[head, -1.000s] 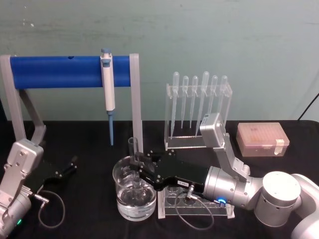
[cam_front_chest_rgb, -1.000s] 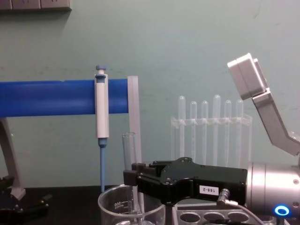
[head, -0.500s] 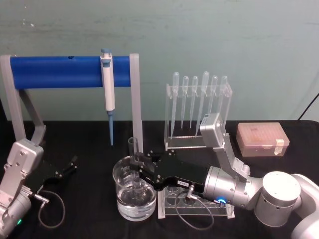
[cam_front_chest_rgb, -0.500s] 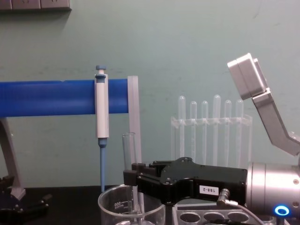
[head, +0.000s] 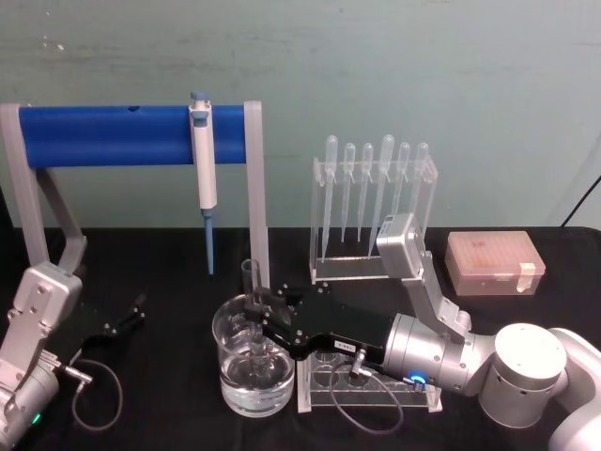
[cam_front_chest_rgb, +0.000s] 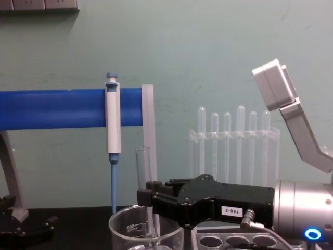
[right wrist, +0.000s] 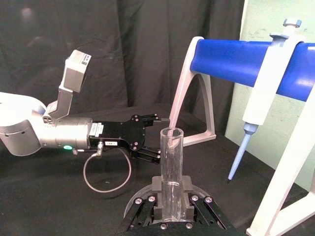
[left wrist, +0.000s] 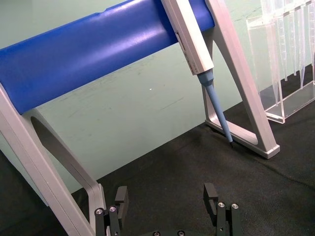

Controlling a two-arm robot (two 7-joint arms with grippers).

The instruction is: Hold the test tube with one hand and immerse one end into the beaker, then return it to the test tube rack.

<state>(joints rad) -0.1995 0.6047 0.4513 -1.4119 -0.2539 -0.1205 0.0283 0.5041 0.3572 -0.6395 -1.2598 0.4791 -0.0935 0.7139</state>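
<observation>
Black table against a green wall; right claw reaches in from the right, over the beaker; its fingers are clamped tight on the glass tube, gripping it around mid-height; tube upright, rim sticking up above the claw, lower part down inside the beaker; beaker has clear liquid in the bottom; can't tell how deep the tube's end sits in it; right wrist view has the tube pinched between both pads; chest view has the tube rising out of the beaker, right at the claw's front edge. Tube rack just right of the beaker, under the right arm's wrist. Left claw sits low over the table at the left, well apart from the beaker; its fingers spread wide, holding nothing. Behind: white-and-blue pipettor hanging on a blue bar stand; clear stand of plastic droppers; pinkish tip box at far right.
</observation>
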